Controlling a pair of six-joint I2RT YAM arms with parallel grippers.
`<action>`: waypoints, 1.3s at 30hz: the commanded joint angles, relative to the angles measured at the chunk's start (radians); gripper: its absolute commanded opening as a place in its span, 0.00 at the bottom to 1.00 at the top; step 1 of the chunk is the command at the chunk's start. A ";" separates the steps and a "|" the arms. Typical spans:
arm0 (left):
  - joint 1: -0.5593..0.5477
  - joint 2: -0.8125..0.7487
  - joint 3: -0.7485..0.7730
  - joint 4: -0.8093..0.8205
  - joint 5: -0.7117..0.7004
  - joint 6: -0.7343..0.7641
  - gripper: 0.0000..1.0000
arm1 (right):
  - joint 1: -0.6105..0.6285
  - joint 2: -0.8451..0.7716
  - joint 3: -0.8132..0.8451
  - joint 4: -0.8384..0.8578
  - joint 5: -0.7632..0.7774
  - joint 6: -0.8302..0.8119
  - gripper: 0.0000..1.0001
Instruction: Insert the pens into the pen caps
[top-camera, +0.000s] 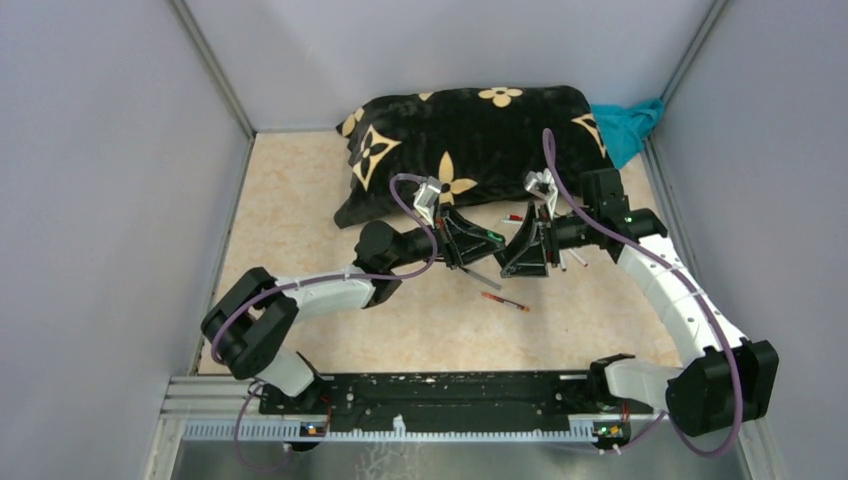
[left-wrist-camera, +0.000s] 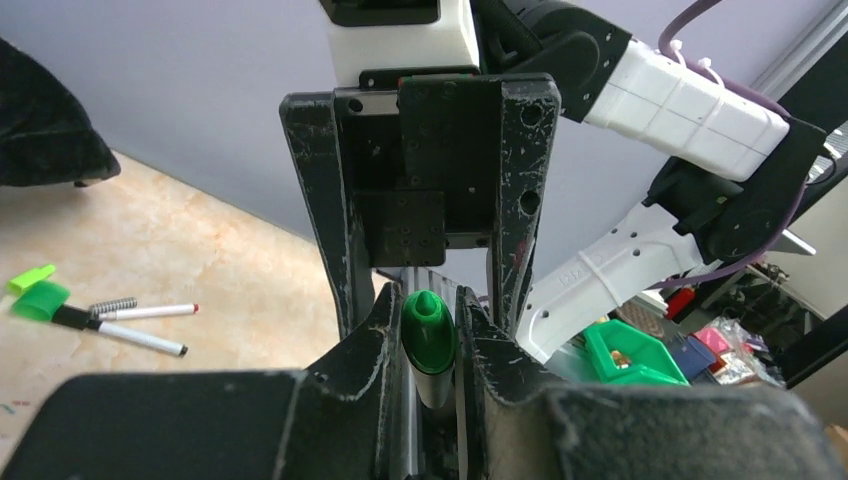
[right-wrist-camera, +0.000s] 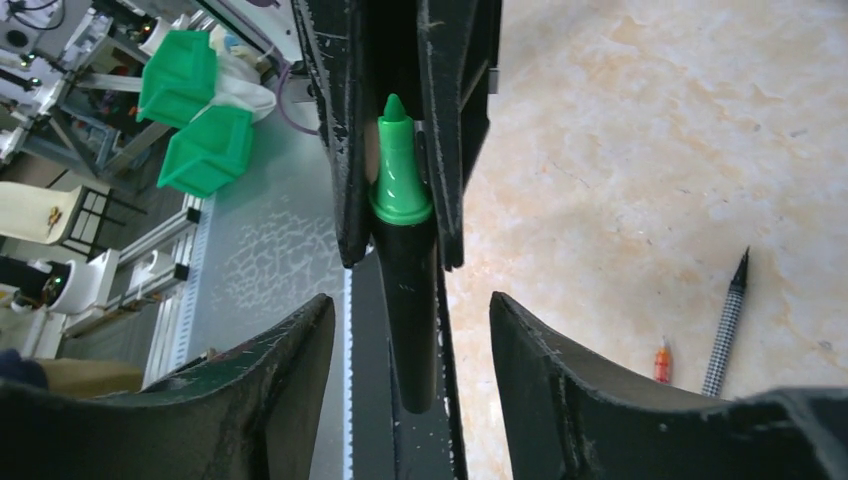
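Fingers (right-wrist-camera: 335, 130) of the left gripper (left-wrist-camera: 428, 310) are clenched on a black marker (right-wrist-camera: 405, 260) with a green conical tip. They pinch it at the green end, so it hangs in the air above the beige table (top-camera: 300, 250) between the two arms. The right gripper (right-wrist-camera: 410, 310) faces it head-on with its fingers (right-wrist-camera: 290, 380) released and spread. In the right wrist view the black barrel runs down the gap between them with space on either side, touching neither. From above, both grippers meet near the middle of the table, just in front of a black cushion (top-camera: 470, 130) with a cream flower pattern; a teal cloth (top-camera: 630, 125) lies at the cushion's right end. A red pen (top-camera: 505, 301) lies flat on the table on the near side of the grippers. The right wrist view shows a grey-black pen (right-wrist-camera: 726, 325) on the surface with the end of the red pen (right-wrist-camera: 662, 361) near its lower end, not touching it. The left wrist view shows a white pen (left-wrist-camera: 150, 312) with a red tip. Nearly parallel to it lies a black-tipped pen (left-wrist-camera: 135, 342) with a green cap (left-wrist-camera: 40, 300) at its butt end; I cannot tell whether the cap is seated on it or only touching. A paler green cap (left-wrist-camera: 30, 277) lies just beside. Green bins (right-wrist-camera: 190, 110) stand beyond the table's edge.
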 joint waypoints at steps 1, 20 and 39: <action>0.004 0.033 0.054 0.132 0.045 -0.046 0.00 | 0.026 -0.033 -0.003 0.086 -0.062 0.070 0.54; 0.024 -0.162 -0.033 -0.073 -0.233 0.082 0.63 | -0.092 -0.058 -0.019 0.113 0.022 0.087 0.00; 0.060 -0.433 -0.122 -0.719 -0.499 0.255 0.66 | -0.266 0.006 -0.195 0.372 0.807 -0.425 0.00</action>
